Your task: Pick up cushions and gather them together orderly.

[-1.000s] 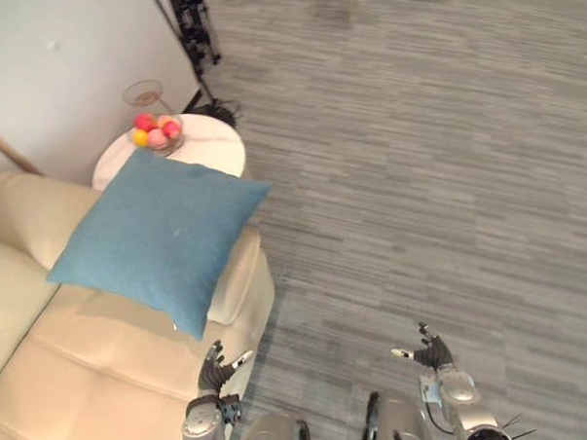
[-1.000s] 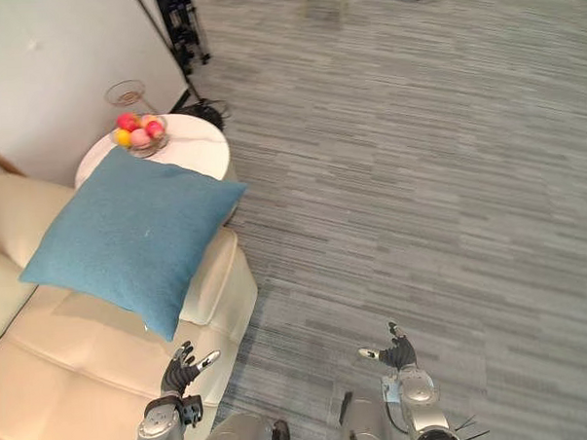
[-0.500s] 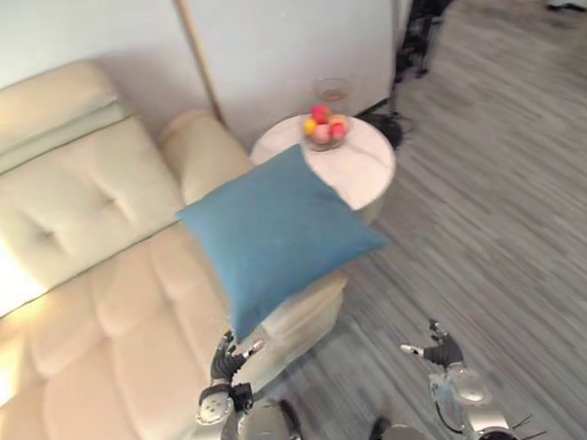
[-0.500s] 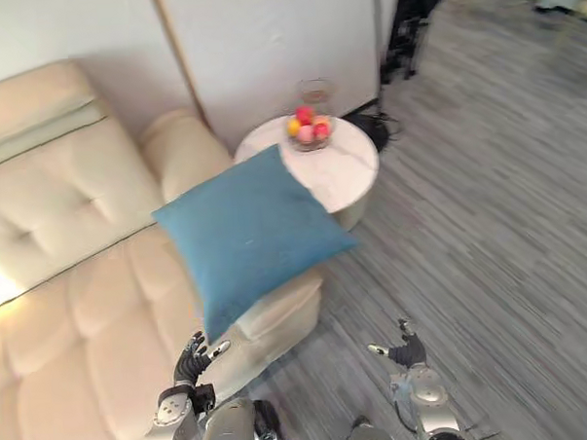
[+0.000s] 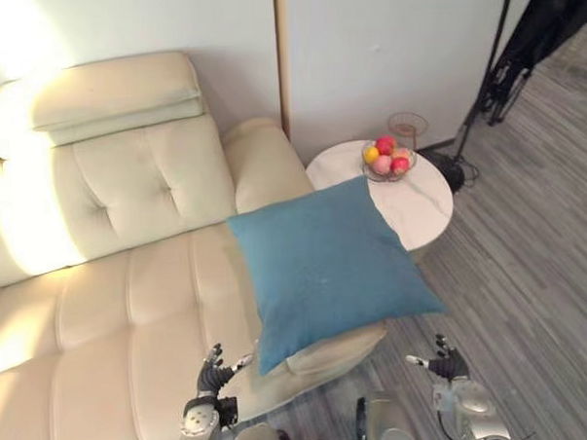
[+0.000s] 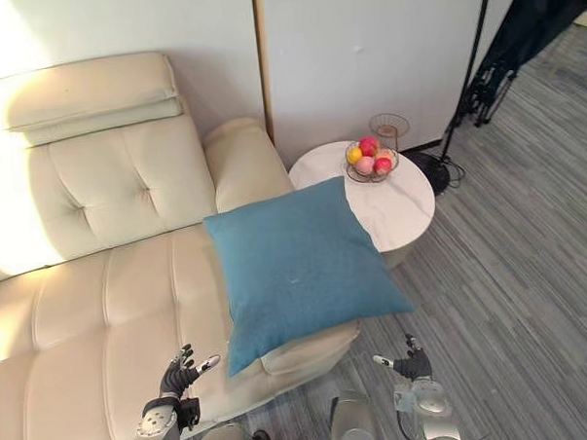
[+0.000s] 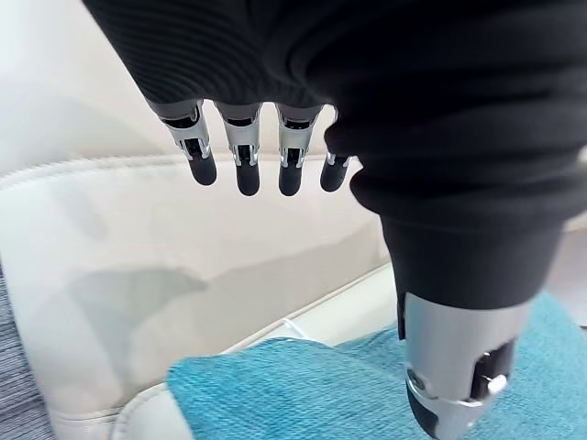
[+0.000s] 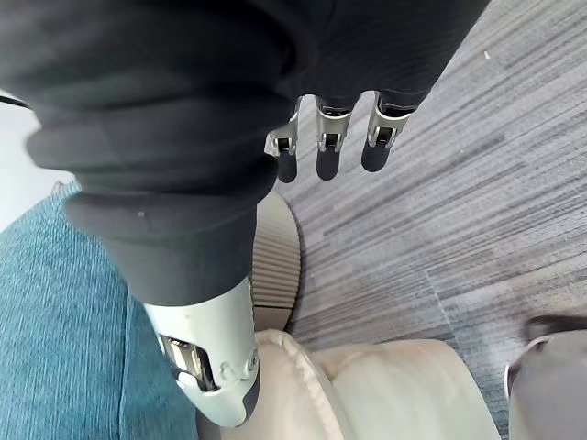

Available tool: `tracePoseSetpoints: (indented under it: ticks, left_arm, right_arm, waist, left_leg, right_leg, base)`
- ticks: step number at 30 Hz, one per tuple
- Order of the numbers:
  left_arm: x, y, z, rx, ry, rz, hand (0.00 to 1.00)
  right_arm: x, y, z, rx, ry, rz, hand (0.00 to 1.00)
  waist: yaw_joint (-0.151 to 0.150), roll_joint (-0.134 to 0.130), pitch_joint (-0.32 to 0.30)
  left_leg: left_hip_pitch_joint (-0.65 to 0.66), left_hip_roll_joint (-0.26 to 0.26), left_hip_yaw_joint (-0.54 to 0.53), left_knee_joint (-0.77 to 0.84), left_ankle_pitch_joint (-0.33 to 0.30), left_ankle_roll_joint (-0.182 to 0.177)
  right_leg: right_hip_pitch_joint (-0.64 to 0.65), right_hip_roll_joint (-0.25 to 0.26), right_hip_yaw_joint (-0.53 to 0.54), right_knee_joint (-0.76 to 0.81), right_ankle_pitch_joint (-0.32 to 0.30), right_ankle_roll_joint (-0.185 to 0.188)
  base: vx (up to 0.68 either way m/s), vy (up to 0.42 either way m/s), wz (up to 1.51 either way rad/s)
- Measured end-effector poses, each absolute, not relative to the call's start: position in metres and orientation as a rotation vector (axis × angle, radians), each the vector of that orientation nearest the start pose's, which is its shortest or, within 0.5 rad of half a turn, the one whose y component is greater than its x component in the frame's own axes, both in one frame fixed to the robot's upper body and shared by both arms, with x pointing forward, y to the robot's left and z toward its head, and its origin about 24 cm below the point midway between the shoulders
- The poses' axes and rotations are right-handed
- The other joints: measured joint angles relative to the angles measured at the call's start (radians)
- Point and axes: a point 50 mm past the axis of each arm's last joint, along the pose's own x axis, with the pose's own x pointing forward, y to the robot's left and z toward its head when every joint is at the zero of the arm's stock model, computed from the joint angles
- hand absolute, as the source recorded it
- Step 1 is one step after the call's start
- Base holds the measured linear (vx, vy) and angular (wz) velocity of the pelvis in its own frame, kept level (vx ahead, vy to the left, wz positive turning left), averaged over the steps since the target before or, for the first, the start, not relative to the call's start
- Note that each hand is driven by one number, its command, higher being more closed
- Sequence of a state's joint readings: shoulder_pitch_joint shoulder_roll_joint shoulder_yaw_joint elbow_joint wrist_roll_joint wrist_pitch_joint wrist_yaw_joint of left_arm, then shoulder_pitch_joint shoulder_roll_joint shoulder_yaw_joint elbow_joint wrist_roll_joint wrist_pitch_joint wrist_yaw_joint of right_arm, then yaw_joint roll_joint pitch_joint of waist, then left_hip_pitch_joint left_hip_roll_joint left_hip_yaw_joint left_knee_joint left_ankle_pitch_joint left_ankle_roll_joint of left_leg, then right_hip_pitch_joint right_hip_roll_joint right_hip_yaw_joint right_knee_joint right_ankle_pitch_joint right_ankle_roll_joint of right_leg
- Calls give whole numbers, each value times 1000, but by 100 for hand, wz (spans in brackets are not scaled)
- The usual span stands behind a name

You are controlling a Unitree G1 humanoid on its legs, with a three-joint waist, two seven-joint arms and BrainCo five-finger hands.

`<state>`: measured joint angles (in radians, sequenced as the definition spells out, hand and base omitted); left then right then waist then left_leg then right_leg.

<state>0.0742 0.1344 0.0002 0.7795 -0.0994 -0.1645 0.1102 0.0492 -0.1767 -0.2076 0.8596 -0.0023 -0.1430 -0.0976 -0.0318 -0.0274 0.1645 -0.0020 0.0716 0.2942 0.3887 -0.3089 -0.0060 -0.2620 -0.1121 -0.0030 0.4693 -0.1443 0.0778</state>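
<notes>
Cushion (image 5: 325,267) on sofa (image 5: 131,295), near left fingers (image 7: 244,174), apart

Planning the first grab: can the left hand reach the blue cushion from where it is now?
Probably yes. The left hand, open, hovers close by the lower corner of the blue cushion, which overhangs the arm of the sofa; nothing lies between them.

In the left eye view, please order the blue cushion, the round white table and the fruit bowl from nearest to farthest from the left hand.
From the left hand:
1. Blue cushion, just ahead of the hand.
2. Round white table, past the cushion.
3. Fruit bowl, on the table's far side.
</notes>
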Motion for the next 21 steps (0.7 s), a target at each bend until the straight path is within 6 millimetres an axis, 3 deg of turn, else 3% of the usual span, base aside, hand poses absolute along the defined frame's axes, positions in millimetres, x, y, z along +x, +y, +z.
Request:
tracePoseSetpoints:
  ticks: [1, 3, 9, 15, 21]
  left_arm:
    - [162, 204, -116, 75, 680, 211, 0]
    - [163, 205, -115, 77, 675, 211, 0]
    - [176, 208, -108, 92, 634, 212, 0]
    - [185, 224, -100, 136, 601, 249, 0]
    - [210, 216, -87, 124, 525, 239, 0]
  right_arm:
    - [148, -261, -115, -131, 736, -410, 0]
    - [149, -268, -110, -127, 714, -451, 0]
    - [152, -293, -90, -200, 631, -518, 0]
    - [191, -298, -48, -321, 429, -476, 0]
    - [251, -267, -12, -345, 245, -324, 0]
  waist:
    - [8, 22, -11]
    - [12, 37, -16]
    - [-6, 41, -22]
    - [-7, 41, -23]
    - [-4, 41, -18]
  left_leg:
    - [-2, 27, -6, -4, 6, -10]
    - [9, 49, 0, -30, 13, -26]
    - [18, 56, 2, -137, 60, -56]
    - [11, 33, 11, -217, 122, -50]
    - [-75, 18, 4, -233, 163, -44]
  right_leg:
    - [5, 11, -6, -15, 3, -5]
    - [14, 38, -7, -40, 11, -17]
    - [34, 64, -16, -161, 65, -35]
    - [53, 63, -1, -309, 164, -31]
    - [6, 55, -12, -398, 249, -36]
  base:
    - [156, -125, 12]
    - [147, -139, -16]
    - [33, -51, -6]
    - [-39, 17, -6]
    - [-97, -14, 3]
